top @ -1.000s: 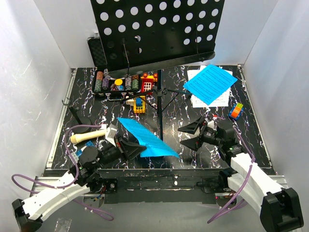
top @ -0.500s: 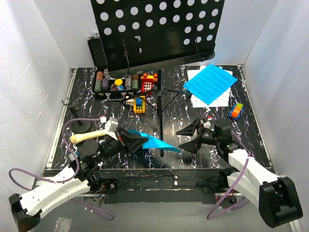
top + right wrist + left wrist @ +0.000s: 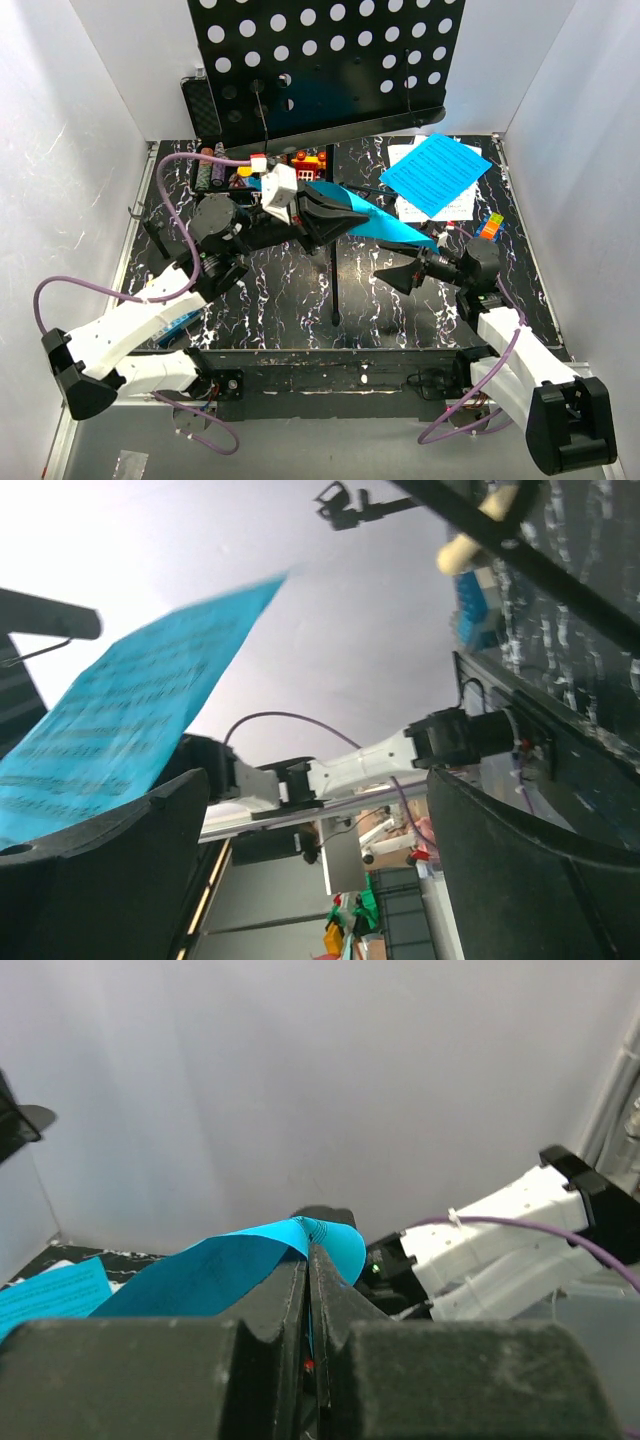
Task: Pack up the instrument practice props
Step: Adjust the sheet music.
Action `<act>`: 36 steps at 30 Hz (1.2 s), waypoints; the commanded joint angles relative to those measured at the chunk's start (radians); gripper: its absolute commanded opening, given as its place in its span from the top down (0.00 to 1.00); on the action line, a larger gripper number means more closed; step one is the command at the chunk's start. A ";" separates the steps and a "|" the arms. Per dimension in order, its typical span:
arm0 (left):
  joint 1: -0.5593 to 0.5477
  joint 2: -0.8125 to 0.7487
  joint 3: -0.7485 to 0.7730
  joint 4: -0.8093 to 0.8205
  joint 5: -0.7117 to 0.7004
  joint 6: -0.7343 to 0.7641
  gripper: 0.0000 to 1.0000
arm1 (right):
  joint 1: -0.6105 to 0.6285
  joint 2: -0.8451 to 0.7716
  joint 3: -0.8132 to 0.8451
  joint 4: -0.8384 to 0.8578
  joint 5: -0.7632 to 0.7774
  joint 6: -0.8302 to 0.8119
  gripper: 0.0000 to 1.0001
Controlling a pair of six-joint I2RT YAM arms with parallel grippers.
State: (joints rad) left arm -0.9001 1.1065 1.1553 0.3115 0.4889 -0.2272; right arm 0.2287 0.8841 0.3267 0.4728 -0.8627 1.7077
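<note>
Blue sheet-music page (image 3: 385, 225) hangs mid-frame above the tabletop (image 3: 290, 300), one edge pinched between the pressed-together fingers of the left hand (image 3: 340, 215). The right hand (image 3: 405, 270) sits spread wide near its free end. Thin and limp, it probably flops and creases easily, so an edge pinch suits it.
</note>
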 commanded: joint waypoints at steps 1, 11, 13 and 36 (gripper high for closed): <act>0.000 0.016 -0.009 0.069 0.158 0.008 1.00 | -0.014 0.006 0.034 0.251 -0.032 0.182 0.02; 0.000 -0.102 -0.370 0.348 0.179 -0.192 1.00 | -0.014 0.073 0.023 0.375 -0.030 0.253 0.02; 0.000 -0.132 -0.405 0.353 0.159 -0.186 1.00 | -0.015 0.076 0.005 0.406 -0.007 0.274 0.02; 0.000 -0.339 -0.655 0.396 0.001 -0.261 1.00 | -0.017 0.029 0.002 0.589 0.048 0.346 0.02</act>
State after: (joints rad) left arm -0.9001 0.8692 0.5293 0.7227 0.5541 -0.4873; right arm 0.2150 0.9264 0.3290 0.9779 -0.8211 1.9919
